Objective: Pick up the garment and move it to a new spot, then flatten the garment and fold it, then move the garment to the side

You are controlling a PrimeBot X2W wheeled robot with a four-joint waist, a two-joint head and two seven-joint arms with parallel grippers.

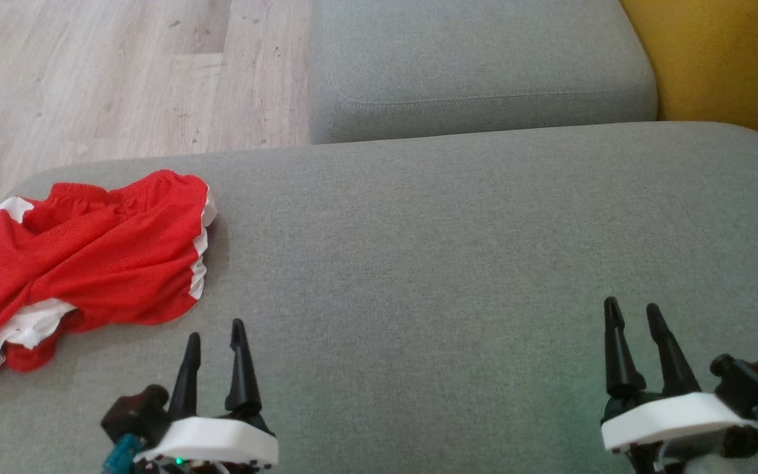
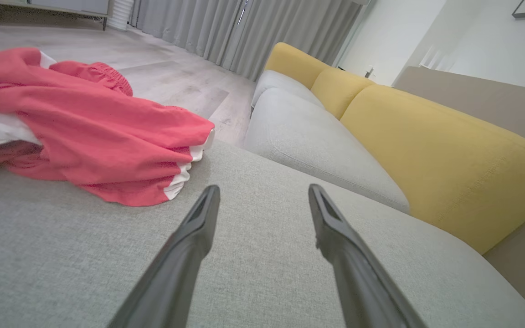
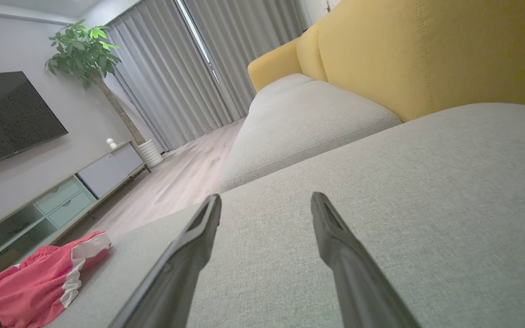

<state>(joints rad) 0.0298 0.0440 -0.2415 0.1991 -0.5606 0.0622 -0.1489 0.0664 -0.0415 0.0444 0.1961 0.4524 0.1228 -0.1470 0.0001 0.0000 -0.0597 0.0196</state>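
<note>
Holding both arms low over the grey sofa seat (image 1: 418,250), I see left gripper (image 1: 216,329) and right gripper (image 1: 631,305) spread wide, empty; crumpled red shorts (image 1: 83,263) lie near the left one

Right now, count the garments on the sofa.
1: a red and white garment, crumpled at the left edge of the grey seat, just beyond the left tool.

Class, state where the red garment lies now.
Head view: the red garment lies crumpled at the left edge of the grey cushion, ahead and left of the left gripper.
</note>
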